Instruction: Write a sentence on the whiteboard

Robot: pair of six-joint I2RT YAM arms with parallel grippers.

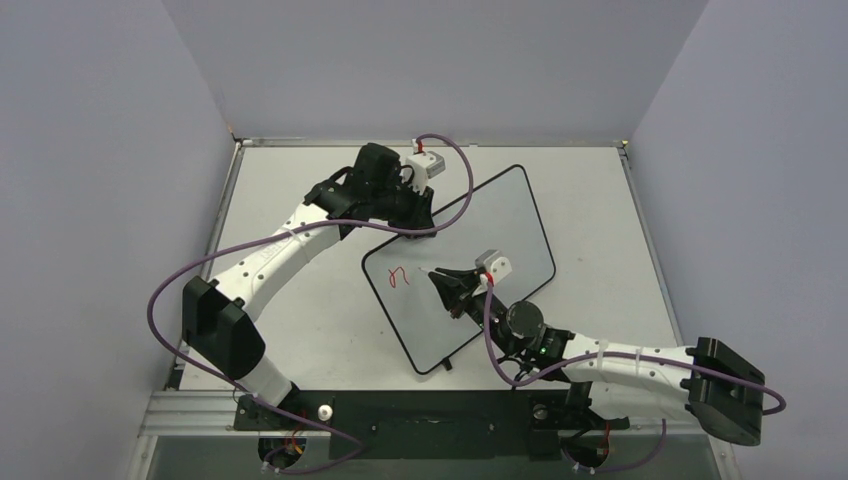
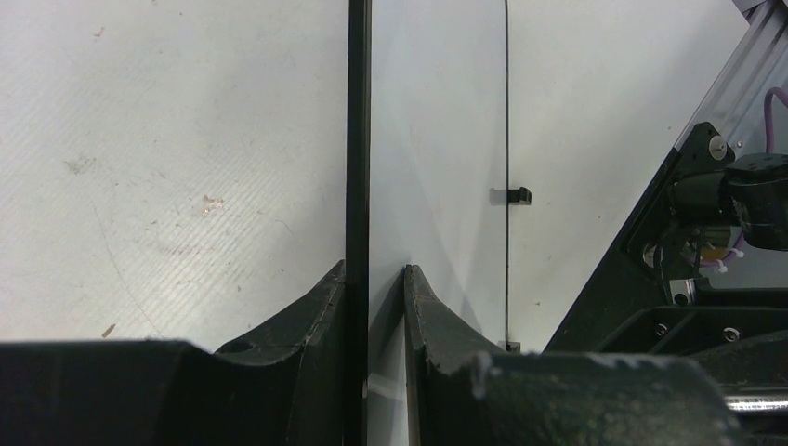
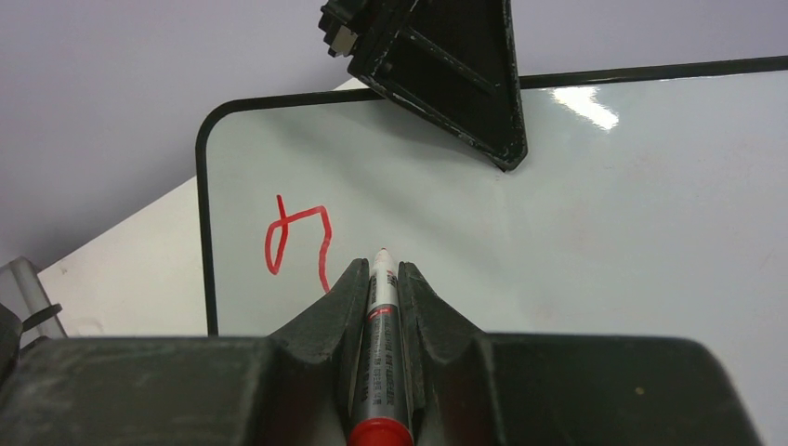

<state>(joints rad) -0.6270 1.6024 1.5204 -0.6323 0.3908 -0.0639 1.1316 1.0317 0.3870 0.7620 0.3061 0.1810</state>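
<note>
Glossy white black-rimmed whiteboard (image 1: 510, 230), judged stiff, slippery, is clamped at its rim by left jaws; grey marker (image 3: 381, 316) is clenched by right jaws.

Red lettering (image 1: 399, 277) too small to read from above. Right wrist view: marker (image 3: 379, 353) rear, whiteboard (image 3: 604, 232) right side cut off.

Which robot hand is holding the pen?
The right gripper: it clamps the grey marker with a red end. The left gripper pinches the edge of the glossy, black-rimmed whiteboard instead.
</note>
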